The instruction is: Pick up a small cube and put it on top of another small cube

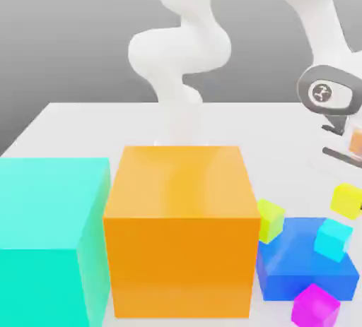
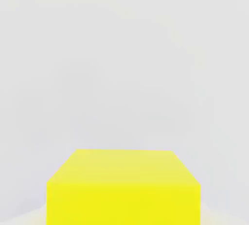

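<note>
The small plain bright yellow cube is being pinched by the white hand, its two sides being pressed from opposite directions. It is being seen at the exterior view's right, behind the blue flat block; as the hand is being partly cut off by that view's edge, clearance above the pale desk is probably not being shown well enough to be confirmed.

The principal risk is being posed by slip: should the grip be sitting off-centre, the cube could be turning or dropping during carriage. A second risk is being presented by crowding. The small cyan cube, the small magenta cube and the small lime-green cube are all being seen near the block, so a neighbour could be getting knocked by a low approach. The cyan and magenta cubes are being seen at an angle; on either, a misaligned release could be causing an overhang and a topple. Pushing too low could be shifting the supporting cube.
</note>
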